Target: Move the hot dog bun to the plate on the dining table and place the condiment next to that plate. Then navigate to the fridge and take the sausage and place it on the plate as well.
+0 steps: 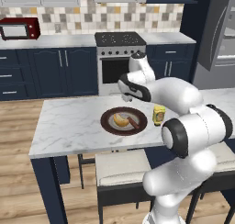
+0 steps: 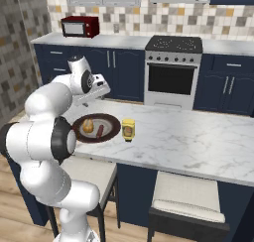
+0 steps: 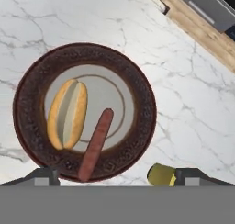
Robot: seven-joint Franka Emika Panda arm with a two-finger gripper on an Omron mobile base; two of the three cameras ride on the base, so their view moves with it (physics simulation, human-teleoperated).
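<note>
On the plate sits the sausage, right beside the bun; looks light, firm, maybe slick, best pinched mid-length. Gripper above, spread wide, holding nothing.

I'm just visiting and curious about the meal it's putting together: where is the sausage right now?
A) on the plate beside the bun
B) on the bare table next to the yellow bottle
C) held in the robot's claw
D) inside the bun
A: the sausage lies on the plate beside the bun, its end over the brown rim.
</note>
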